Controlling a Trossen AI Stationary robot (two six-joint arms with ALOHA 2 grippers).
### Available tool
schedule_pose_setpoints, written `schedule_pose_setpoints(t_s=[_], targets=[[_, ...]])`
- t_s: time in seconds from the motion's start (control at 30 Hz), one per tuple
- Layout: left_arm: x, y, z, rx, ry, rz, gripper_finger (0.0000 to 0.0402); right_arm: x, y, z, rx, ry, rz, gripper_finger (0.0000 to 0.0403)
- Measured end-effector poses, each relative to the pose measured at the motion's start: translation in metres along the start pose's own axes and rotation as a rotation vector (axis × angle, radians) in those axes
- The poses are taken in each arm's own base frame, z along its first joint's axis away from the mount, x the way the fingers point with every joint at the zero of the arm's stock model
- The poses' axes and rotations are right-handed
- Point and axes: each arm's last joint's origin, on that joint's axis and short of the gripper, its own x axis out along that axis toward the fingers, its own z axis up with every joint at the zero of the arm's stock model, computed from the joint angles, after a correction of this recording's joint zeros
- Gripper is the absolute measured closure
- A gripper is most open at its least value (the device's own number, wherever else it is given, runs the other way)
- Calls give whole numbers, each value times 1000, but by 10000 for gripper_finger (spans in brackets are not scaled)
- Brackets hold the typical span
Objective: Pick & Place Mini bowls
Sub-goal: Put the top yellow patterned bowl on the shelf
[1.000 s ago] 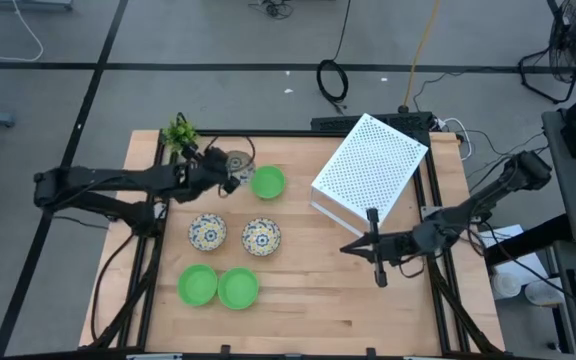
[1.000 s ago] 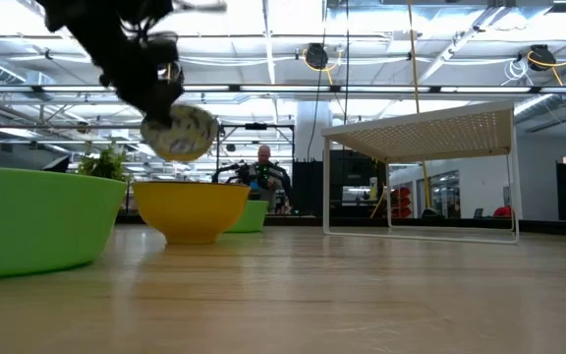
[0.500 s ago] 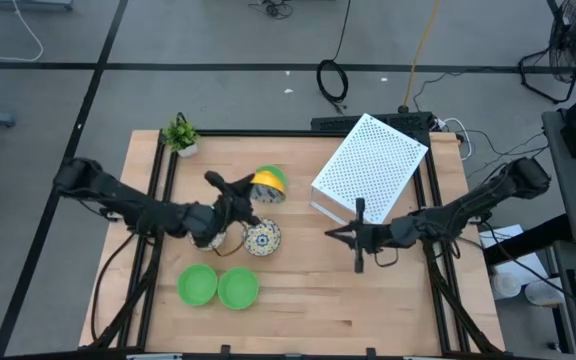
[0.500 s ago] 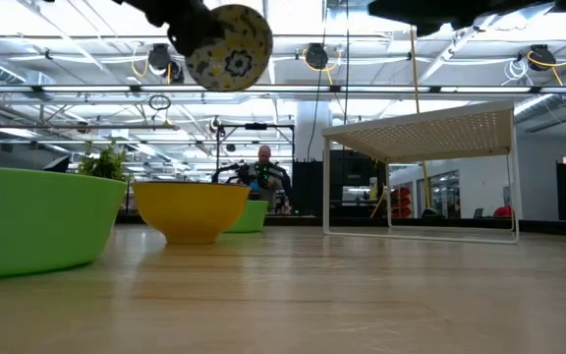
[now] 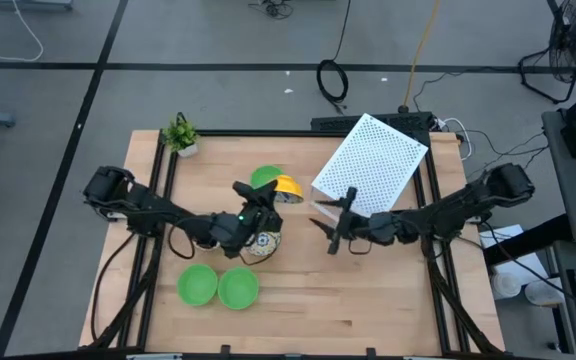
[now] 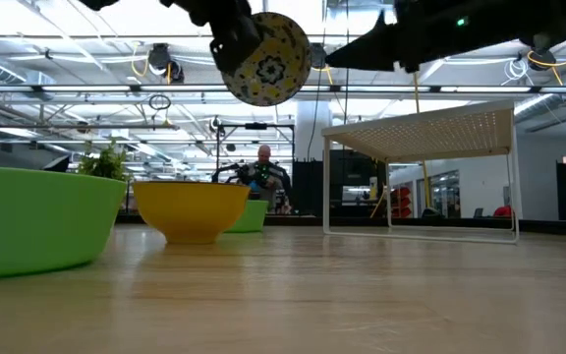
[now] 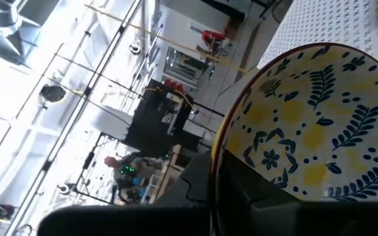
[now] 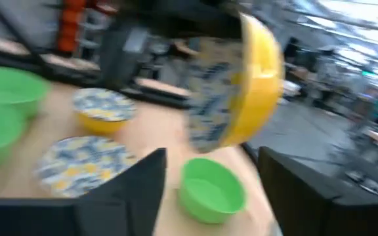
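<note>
Aloft, floral bowl (image 6: pixel 266 59) in left fingers (image 7: pixel 254 196), mostly hidden; right fingers (image 8: pixel 143 180) apart.

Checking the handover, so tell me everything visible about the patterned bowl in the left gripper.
The patterned bowl looks glazed ceramic: cream inside with blue leaves and yellow blobs, yellow outside. It hangs tipped on edge, high above the table, rim pinched by the shut left gripper. The open right gripper faces it, not touching.

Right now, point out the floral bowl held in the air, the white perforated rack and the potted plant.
floral bowl (image 6: pixel 266 59): low view, middle of its patterned inside.
white perforated rack (image 5: pixel 372 160): high view, centre of its top panel.
potted plant (image 5: pixel 180 134): high view, on its leaves.
</note>
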Motion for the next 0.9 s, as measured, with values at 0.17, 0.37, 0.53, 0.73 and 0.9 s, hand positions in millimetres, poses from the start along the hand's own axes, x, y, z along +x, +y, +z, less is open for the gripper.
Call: schedule_pose_setpoints(t_s=[0.17, 0.37, 0.53, 0.73, 0.9], targets=[[-4, 2, 4, -9, -24, -7, 390, 13, -10, -6, 46, -5, -98, 114], [-3, 2, 3, -1, -3, -1, 390, 20, -15, -7, 153, -45, -52, 117], [-3, 1, 3, 9, 20, 5, 390, 19, -10, -4, 144, -33, -35, 127], [-2, 2, 1, 25, 59, 17, 390, 15, -3, -3, 172, -31, 24, 132], [-3, 1, 3, 9, 3, -1, 390, 18, -5, 1, 171, -46, 11, 133]])
